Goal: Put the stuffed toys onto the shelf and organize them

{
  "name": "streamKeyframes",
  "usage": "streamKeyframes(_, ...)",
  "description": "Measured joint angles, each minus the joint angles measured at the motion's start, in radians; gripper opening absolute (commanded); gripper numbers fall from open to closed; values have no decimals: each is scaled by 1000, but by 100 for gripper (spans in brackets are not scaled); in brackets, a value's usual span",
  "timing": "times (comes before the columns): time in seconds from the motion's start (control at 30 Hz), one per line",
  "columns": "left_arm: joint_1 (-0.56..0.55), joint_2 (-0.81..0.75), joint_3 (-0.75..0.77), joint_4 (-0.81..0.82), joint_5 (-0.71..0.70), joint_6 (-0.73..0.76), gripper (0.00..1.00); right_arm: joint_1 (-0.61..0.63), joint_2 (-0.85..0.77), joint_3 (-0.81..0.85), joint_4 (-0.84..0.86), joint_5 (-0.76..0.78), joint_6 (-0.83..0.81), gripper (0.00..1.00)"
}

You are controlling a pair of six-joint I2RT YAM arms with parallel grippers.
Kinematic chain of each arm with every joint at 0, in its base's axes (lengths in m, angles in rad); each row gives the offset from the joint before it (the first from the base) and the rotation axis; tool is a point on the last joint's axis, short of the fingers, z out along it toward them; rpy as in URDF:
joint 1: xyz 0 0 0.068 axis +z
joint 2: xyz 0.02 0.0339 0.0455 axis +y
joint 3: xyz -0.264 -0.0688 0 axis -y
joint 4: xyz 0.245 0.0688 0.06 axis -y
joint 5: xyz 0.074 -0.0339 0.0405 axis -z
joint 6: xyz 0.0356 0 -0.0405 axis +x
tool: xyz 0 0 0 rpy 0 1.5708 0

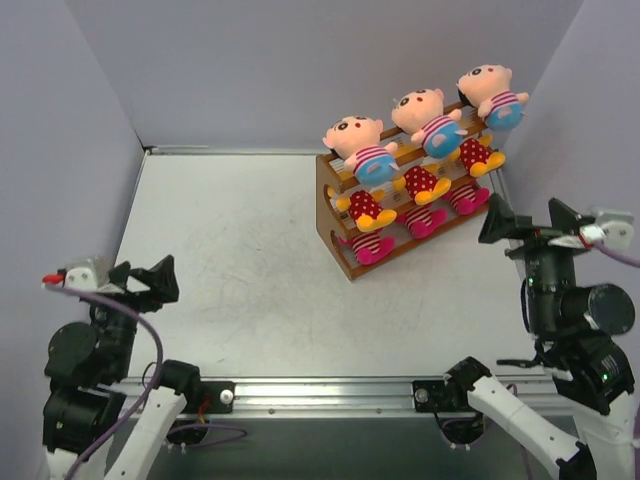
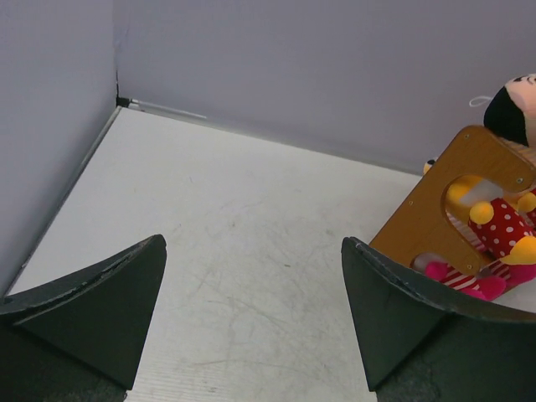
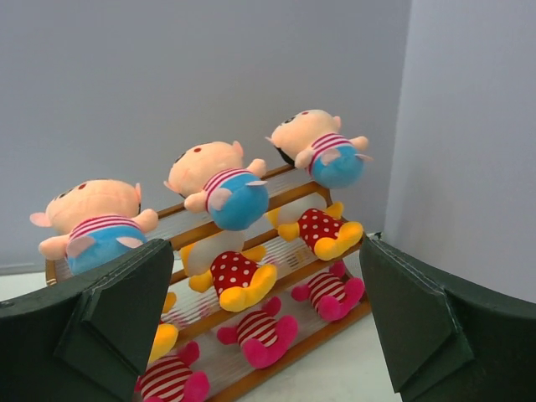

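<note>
The orange-brown shelf (image 1: 330, 215) stands at the far right of the table, slanted. Three peach-faced boys (image 1: 362, 147) sit on its top tier, three yellow bears in red polka-dots (image 1: 424, 184) on the middle tier, three magenta striped dolls (image 1: 370, 245) on the bottom tier. The right wrist view shows all three rows: boys (image 3: 219, 184), bears (image 3: 234, 278), striped dolls (image 3: 255, 332). My right gripper (image 1: 512, 222) is open and empty, just right of the shelf. My left gripper (image 1: 148, 281) is open and empty at the near left; its view shows the shelf's end panel (image 2: 435, 213).
Grey walls close in the white table (image 1: 240, 260) at the back and both sides. A metal rail (image 1: 330, 392) with both arm bases runs along the near edge.
</note>
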Motion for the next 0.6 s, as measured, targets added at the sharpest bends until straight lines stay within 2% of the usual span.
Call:
streamKeyframes(0.27,0,-152,28,-81,-51,15,94,0,-278,-156,-21,95,-15,99)
streamKeyframes(0.6,0,-281,-17,-119,-109,17,94,23,-536,-298,-75,119,-42,100)
